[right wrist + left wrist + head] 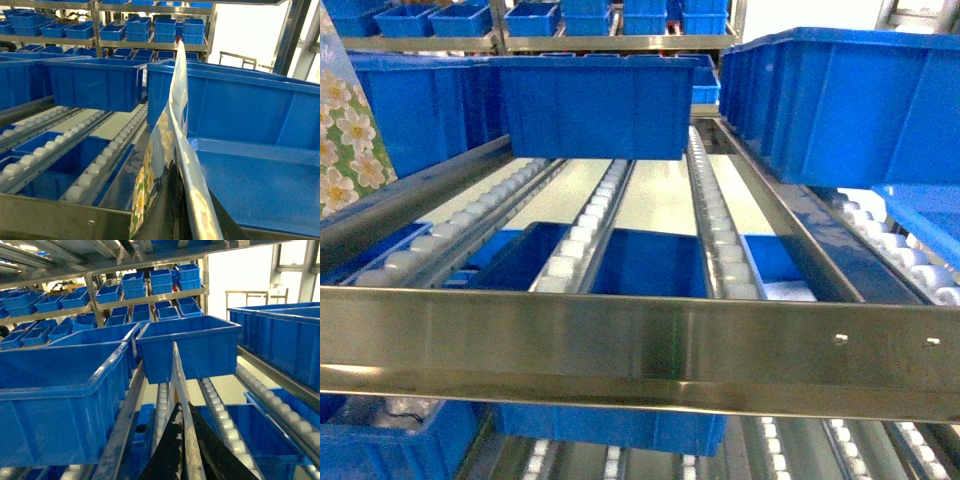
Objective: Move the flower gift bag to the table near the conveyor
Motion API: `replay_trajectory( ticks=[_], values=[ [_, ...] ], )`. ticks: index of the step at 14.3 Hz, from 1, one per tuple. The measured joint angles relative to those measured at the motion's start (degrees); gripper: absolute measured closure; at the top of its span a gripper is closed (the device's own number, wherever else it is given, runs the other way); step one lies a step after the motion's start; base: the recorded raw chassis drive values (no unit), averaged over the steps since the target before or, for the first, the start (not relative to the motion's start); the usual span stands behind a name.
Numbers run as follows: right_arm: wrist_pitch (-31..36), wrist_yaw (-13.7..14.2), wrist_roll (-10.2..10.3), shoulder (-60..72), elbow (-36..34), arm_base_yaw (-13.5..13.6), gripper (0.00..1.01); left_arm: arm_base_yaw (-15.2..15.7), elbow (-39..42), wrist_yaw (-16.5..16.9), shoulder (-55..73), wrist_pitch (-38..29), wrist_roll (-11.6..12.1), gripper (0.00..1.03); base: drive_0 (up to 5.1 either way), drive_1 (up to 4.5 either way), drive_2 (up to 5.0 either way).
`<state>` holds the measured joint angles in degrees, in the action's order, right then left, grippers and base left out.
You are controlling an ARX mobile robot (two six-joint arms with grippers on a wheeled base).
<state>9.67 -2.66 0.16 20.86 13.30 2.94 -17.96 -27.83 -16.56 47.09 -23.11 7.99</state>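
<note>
The flower gift bag [340, 130], printed with white blossoms on green, shows at the far left edge of the head view. In the right wrist view the flower gift bag [175, 105] stands edge-on and upright, and my right gripper [179, 172] is shut on its lower part. My left gripper [182, 412] is shut on a thin pale edge [176, 375] that rises straight up; it looks like the bag's rim. Both grippers hang in front of the conveyor [590, 225], whose white roller lanes run away from me. The table is out of view. Neither gripper shows in the head view.
A shiny steel rail [640, 345] crosses the front of the rack. Blue bins sit on the lanes: one in the middle [595, 105], a large one at right [850, 100], another at left [55, 400]. More bins [650, 265] lie on the level below, and shelves of bins [150, 295] stand behind.
</note>
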Motion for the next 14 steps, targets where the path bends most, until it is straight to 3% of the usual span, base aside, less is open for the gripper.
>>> replay_trajectory(
  ticks=[14],
  values=[
    [-0.02, -0.17, 0.02, 0.02, 0.02, 0.0, 0.99, 0.11, 0.0, -0.15, 0.0, 0.0, 0.0, 1.01, -4.9, 1.82, 3.0]
  ],
)
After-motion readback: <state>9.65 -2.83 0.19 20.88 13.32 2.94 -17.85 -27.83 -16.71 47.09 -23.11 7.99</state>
